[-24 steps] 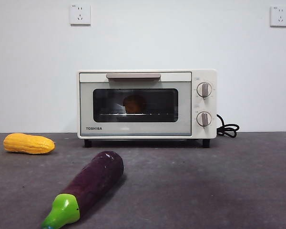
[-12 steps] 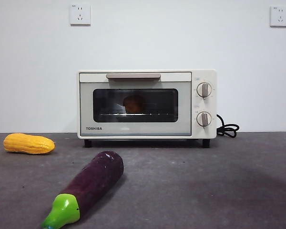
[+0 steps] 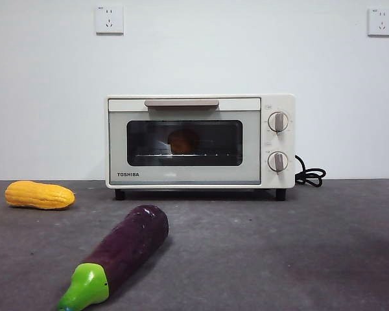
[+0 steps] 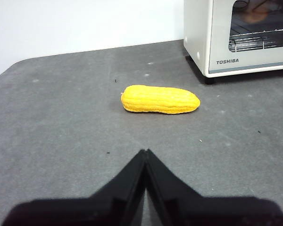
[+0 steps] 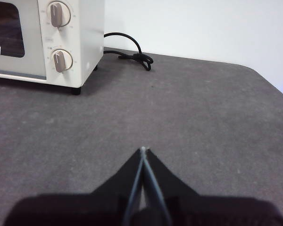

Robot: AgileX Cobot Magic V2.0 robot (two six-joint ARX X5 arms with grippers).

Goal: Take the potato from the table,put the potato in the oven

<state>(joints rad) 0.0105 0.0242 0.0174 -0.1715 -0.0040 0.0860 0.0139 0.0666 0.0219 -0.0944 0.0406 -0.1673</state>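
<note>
The 1 brand name that can be read is "TOSHIBA", printed in dark capitals on the pale strip under the glass window at the lower left of the door of the oven. The left wrist view shows the same word on that corner of the oven. Small markings ring the upper knob and the lower knob, and a tiny label sits above each, but all of these are too small to read. The right wrist view shows the knob markings larger, and they remain illegible.
</note>
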